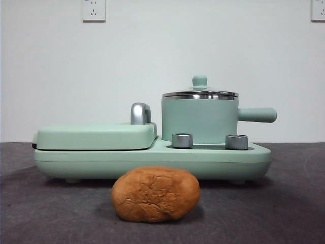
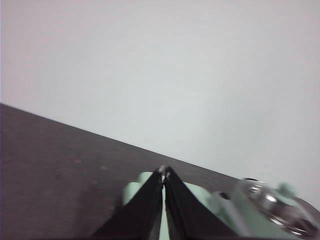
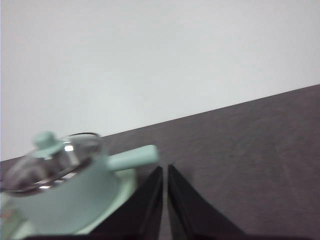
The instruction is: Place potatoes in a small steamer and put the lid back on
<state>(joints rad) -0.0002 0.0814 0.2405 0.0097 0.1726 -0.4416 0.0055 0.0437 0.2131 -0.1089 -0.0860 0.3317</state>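
one potato [image 1: 156, 194] before one lidded steamer [image 1: 199, 121]; left end effector [image 2: 163, 172] and right end effector [image 3: 164, 170] pressed together

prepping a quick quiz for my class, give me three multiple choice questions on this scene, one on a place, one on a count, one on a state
1. Where is the potato?
A. inside the pot
B. on the table in front of the cooker
C. on the griddle cover

2. How many steel knobs are on the cooker's front, below the pot?
A. one
B. two
C. four

3. What is the state of the pot?
A. lid on
B. lid off, lying on the table
C. tipped on its side

Answers:
1 B, the potato lies on the dark table in front of the cooker.
2 B, two knobs show in the front view.
3 A, the glass lid sits on the pot's rim.

Both the left gripper and the right gripper have their jaws shut, holding nothing.
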